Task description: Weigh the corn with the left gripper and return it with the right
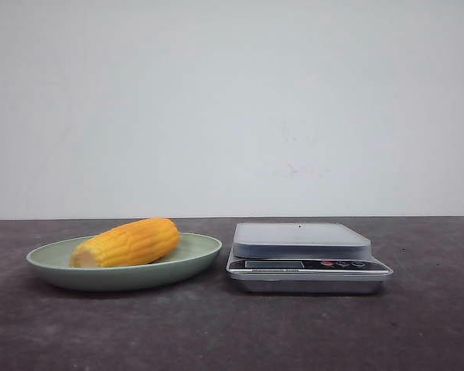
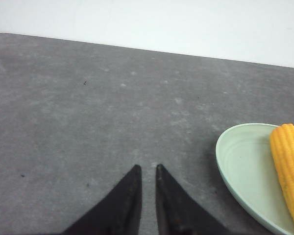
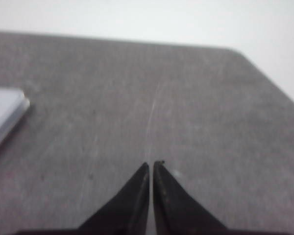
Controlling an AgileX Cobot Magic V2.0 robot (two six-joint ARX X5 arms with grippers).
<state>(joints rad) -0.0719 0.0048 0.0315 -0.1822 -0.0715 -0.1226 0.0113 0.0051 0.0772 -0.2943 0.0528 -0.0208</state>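
We see the corn (image 1: 126, 243) lying in the green plate (image 1: 193, 259); the scale (image 1: 301, 239) pan bare; our left gripper (image 2: 148, 170) and right gripper (image 3: 151, 165) nearly closed, holding nothing

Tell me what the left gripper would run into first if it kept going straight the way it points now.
Probably nothing but bare table. The left gripper points across open surface toward the far edge; the plate with the corn sits off to one side, outside that line.

Front camera sits low, nearly level with the dark surface (image 1: 232, 332), facing a white wall, close on the plate (image 1: 193, 259) and scale (image 1: 301, 241). Left wrist camera looks down past its claw (image 2: 148, 171) and shares the plate's edge; right wrist camera, blurry, looks past its claw (image 3: 151, 166) and shares the scale's corner.
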